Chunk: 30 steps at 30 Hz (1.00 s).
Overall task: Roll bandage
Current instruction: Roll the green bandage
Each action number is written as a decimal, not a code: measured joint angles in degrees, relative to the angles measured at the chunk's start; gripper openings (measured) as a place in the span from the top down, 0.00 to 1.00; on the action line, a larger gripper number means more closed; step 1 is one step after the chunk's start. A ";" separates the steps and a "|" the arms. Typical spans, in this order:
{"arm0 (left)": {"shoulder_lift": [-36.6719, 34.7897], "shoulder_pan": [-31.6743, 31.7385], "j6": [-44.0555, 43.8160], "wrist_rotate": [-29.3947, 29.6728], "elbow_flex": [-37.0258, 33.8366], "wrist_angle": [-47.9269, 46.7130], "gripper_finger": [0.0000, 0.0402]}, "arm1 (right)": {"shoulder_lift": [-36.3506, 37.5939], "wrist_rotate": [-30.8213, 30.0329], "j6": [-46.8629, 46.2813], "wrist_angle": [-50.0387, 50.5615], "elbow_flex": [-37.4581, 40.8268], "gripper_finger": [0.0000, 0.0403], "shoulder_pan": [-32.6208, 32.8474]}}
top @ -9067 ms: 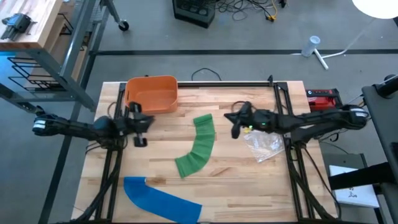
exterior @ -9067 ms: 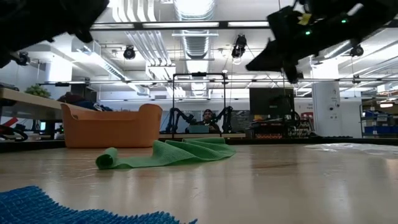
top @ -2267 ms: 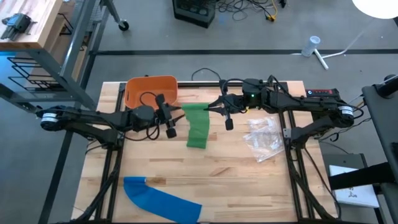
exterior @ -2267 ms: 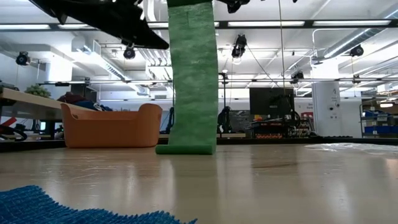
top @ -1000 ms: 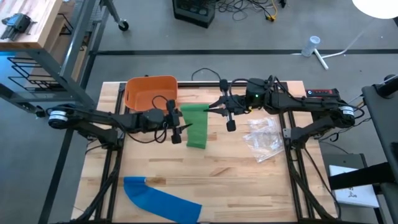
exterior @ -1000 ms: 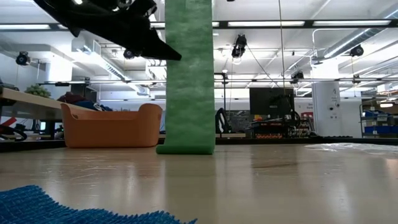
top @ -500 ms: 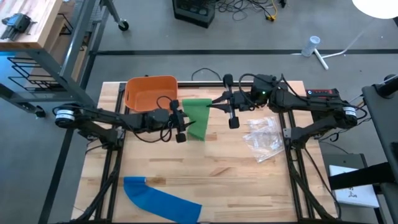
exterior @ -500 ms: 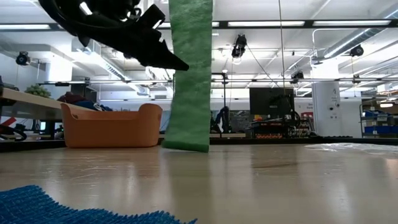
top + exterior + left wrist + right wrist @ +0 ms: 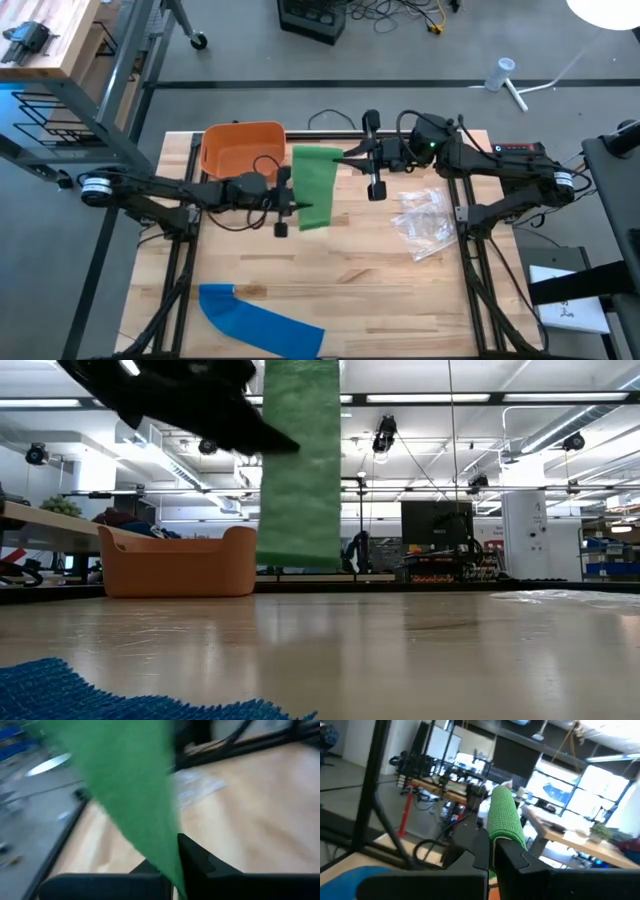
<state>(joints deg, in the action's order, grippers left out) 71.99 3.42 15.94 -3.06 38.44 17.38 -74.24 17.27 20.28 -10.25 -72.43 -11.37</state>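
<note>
A long green bandage [image 9: 315, 185] hangs upright over the middle of the table. Its lower edge [image 9: 298, 560] is clear of the tabletop. My right gripper [image 9: 346, 158] is shut on its upper end, high over the far middle; it is above the low view's top. My left gripper [image 9: 295, 203] reaches in from the table's left and is shut on the strip's left edge [image 9: 268, 442], partway down. The left wrist view shows the green strip [image 9: 130, 785] running between its dark fingers [image 9: 200, 860]. My left gripper pinches the hanging bandage's left side edge [image 9: 169, 855] between its two fingers. The fingers come about level from the table's left and lie across the strip. The strip hangs on below them, clear of the table. My right gripper pinches the bandage's upper end [image 9: 501, 827] between its two fingers, roughly level from the table's right. A bunched length of green [image 9: 502, 805] stands out beyond the fingers. The strip hangs straight down from this hold, lifted clear.
An orange basket [image 9: 243, 150] stands at the far left, just behind my left arm. A blue bandage [image 9: 260, 320] lies at the near left edge. A clear plastic bag [image 9: 425, 225] lies right of the middle. Bare wood stretches under and in front of the hanging strip.
My right gripper has risen and drawn the bandage up; its lower end, which rested on the table, now hangs clear. My left gripper has turned toward the strip and shut on its left edge.
</note>
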 joint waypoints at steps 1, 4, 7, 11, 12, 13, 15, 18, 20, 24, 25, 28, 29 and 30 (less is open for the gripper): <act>-1.58 -0.28 -0.19 -3.18 0.00 -0.76 0.99 | 0.02 -1.36 0.56 -0.01 -0.24 0.99 -0.21; -6.31 -0.87 -0.45 -10.92 0.00 -2.51 0.99 | 0.02 -6.27 3.66 0.07 -0.36 0.99 -1.29; -10.17 -1.46 -2.74 -15.45 0.00 -3.47 1.00 | -0.45 -12.63 5.79 -0.09 -0.16 0.99 -2.79; -13.31 -2.10 -6.47 -22.26 0.53 -0.10 1.00 | -2.87 -17.28 5.70 0.10 1.10 0.99 -5.20; -13.67 -2.28 -7.13 -23.85 0.61 1.17 1.00 | -3.65 -17.28 5.17 0.21 1.50 0.99 -5.71; -13.85 -2.41 -8.05 -25.24 0.85 2.28 1.00 | -4.57 -17.27 4.85 0.39 1.76 0.99 -6.04; -13.96 -2.69 -10.07 -27.47 1.43 4.85 1.00 | -6.59 -17.26 4.06 0.06 2.10 0.99 -6.50; -13.94 -3.12 -12.13 -29.65 2.68 8.01 1.00 | -10.03 -17.24 3.78 0.08 2.31 0.99 -6.52; -13.80 -3.39 -12.23 -30.82 4.05 9.54 1.00 | -12.43 -17.22 3.78 -0.02 2.35 0.99 -6.52; -13.98 -3.39 -12.21 -31.08 7.53 10.01 1.00 | -16.19 -13.87 4.34 0.02 2.35 0.99 -6.36; -14.17 -3.36 -12.50 -30.93 8.54 9.88 1.00 | -17.04 -12.09 4.35 0.08 2.35 0.99 -6.23; -14.84 -2.93 -13.78 -28.47 11.81 9.98 1.00 | -18.78 -7.98 4.27 0.47 2.35 0.99 -5.40; -15.16 -2.83 -14.01 -26.69 12.69 9.84 1.00 | -19.03 -7.25 4.26 1.02 2.35 0.99 -4.97; -15.51 -2.77 -14.09 -24.14 13.57 9.18 1.00 | -19.26 -6.60 4.32 1.71 2.35 0.99 -4.52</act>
<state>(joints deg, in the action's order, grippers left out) 56.47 0.64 1.85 -27.21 52.00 26.56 -93.50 10.68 24.60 -8.54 -70.08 -15.90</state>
